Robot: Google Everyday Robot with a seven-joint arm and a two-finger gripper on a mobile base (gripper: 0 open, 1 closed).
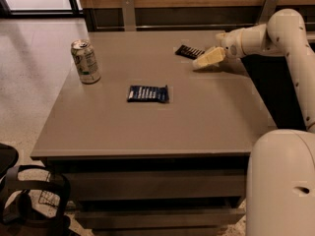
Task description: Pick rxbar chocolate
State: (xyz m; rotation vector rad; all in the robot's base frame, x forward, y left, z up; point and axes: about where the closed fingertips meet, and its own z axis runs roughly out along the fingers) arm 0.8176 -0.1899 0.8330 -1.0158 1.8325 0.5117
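The rxbar chocolate (189,51) is a small flat black bar with pale lettering, lying near the far right of the grey table (147,127). My gripper (204,60) hangs just to its right and slightly nearer, low over the table, its pale fingers pointing left at the bar's near end. It holds nothing that I can see. A dark blue wrapped bar (148,93) of the same size lies in the middle of the table.
A silver soda can (85,61) stands upright at the table's far left. My white arm reaches in from the right and the robot body (280,181) fills the lower right. A dark wall runs behind the table.
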